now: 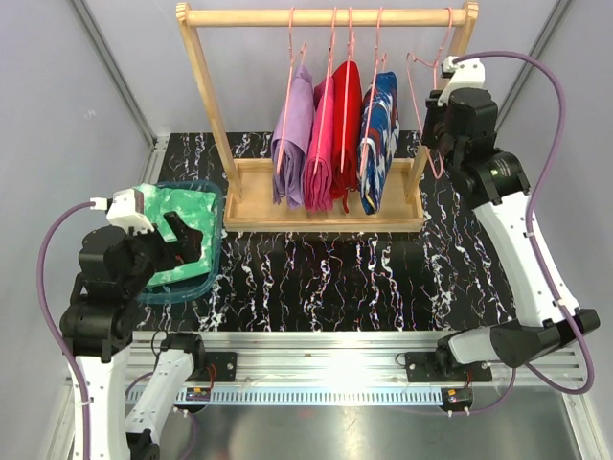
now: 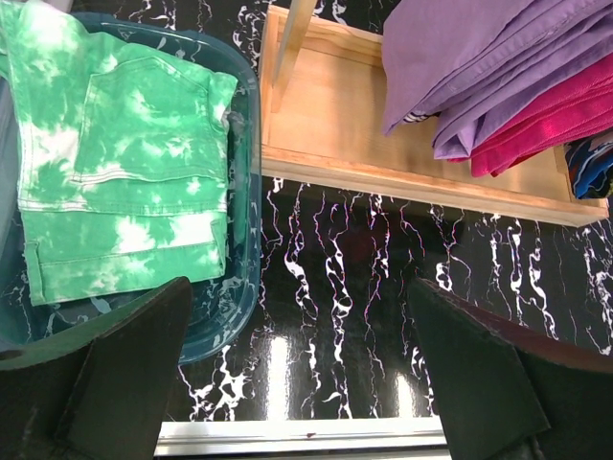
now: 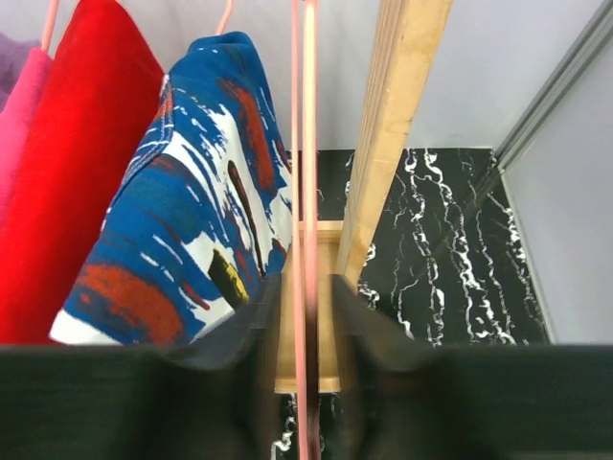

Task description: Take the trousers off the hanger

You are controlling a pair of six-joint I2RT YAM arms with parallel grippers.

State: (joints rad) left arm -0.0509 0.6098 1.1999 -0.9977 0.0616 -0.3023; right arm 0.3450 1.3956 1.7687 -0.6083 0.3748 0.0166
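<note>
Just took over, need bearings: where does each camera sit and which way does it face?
Top external: high behind the robot, looking down at the marbled table and wooden rack; left arm and right arm show.
Left wrist: on the left gripper, looking down at mint green trousers in a teal tub; jaws open.
Right wrist: on the right gripper, facing navy patterned trousers; jaws flank an empty pink hanger.
Shared: navy patterned trousers, in top and right wrist.

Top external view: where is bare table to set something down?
The black table is bare between the wooden rack, the teal bin and the near rail. Crowded: the bin holds the mint green trousers, and hanging pairs fill the rack.
</note>
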